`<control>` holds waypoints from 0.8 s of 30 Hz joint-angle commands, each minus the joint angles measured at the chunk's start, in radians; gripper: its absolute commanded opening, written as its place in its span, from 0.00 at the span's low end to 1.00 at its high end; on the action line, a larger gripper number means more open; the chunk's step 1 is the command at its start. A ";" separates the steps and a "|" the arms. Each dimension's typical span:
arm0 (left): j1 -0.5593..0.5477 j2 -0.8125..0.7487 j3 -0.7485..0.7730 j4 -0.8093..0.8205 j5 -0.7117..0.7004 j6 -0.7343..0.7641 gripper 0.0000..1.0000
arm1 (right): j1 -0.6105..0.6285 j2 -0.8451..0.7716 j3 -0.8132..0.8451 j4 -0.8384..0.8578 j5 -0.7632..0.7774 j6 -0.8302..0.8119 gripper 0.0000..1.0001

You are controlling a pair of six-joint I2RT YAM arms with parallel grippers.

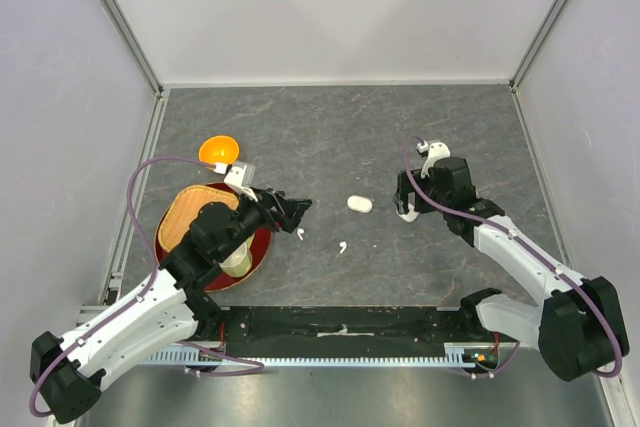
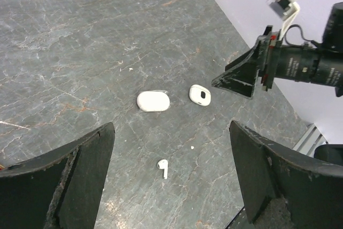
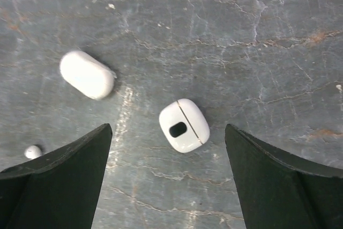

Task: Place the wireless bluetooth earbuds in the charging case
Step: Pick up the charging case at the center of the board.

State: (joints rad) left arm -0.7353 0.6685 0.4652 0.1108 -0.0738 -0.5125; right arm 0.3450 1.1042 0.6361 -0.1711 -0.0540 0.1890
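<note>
Nearest my side of the rig, the left arm is reaching in from its corner, crossing above a woven tray (image 1: 180,215), with the left hand (image 1: 292,209) pointing toward the middle of the grey surface (image 1: 330,137). Its fingers are standing wide apart and carrying nothing. One earbud (image 1: 300,234) is lying just beside that hand, on its near side, and a second earbud (image 1: 342,247) is lying a little further right, loose on the stone. I am finding only these two in the overhead view.

Just beyond them the long case (image 1: 360,204) is resting on its side, and as far as I can make out its lid is down. To its right, the right arm is bending in from the opposite corner, with the right hand (image 1: 405,205) aimed downward over the slotted case (image 3: 184,125). That hand is spread wide too and gripping nothing, while the case is lying below and between its fingers, apart from both. At the far left, past the tray, an orange bowl (image 1: 219,151) is sitting out of the action.

I am reading this as the approach step, with no earbud lifted and neither case showing an open lid. The next move is calling for the right hand to lower onto the slotted case and close on it. I am expecting the right hand to steady or open a case.
</note>
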 commanded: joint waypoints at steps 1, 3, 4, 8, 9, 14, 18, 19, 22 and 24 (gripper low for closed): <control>0.004 -0.024 0.018 0.049 0.046 0.063 0.94 | 0.014 0.014 -0.015 0.074 0.092 -0.132 0.93; 0.002 -0.027 0.015 0.046 0.042 0.063 0.94 | 0.014 0.002 -0.032 0.094 0.080 -0.151 0.93; 0.002 -0.029 0.009 0.050 0.042 0.063 0.94 | 0.014 0.003 -0.038 0.108 0.077 -0.160 0.93; 0.002 -0.026 0.001 0.064 0.054 0.075 0.94 | 0.014 0.040 -0.035 0.084 0.013 -0.229 0.90; 0.004 -0.024 0.001 0.067 0.065 0.078 0.93 | 0.014 0.066 -0.032 0.079 -0.047 -0.230 0.90; 0.002 -0.024 -0.002 0.067 0.069 0.103 0.93 | 0.017 0.143 0.013 0.042 -0.038 -0.240 0.87; 0.004 -0.023 -0.007 0.070 0.069 0.111 0.93 | 0.017 0.209 0.050 -0.010 0.011 -0.221 0.86; 0.002 -0.026 -0.007 0.070 0.068 0.112 0.93 | 0.017 0.218 0.060 -0.013 0.019 -0.220 0.85; 0.004 -0.026 -0.010 0.072 0.068 0.118 0.93 | 0.017 0.259 0.082 -0.025 0.023 -0.223 0.83; 0.002 -0.026 -0.010 0.070 0.066 0.127 0.94 | 0.018 0.288 0.091 -0.034 0.028 -0.220 0.81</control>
State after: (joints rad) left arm -0.7353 0.6498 0.4587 0.1352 -0.0162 -0.4393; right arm 0.3595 1.3525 0.6704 -0.1909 -0.0475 -0.0235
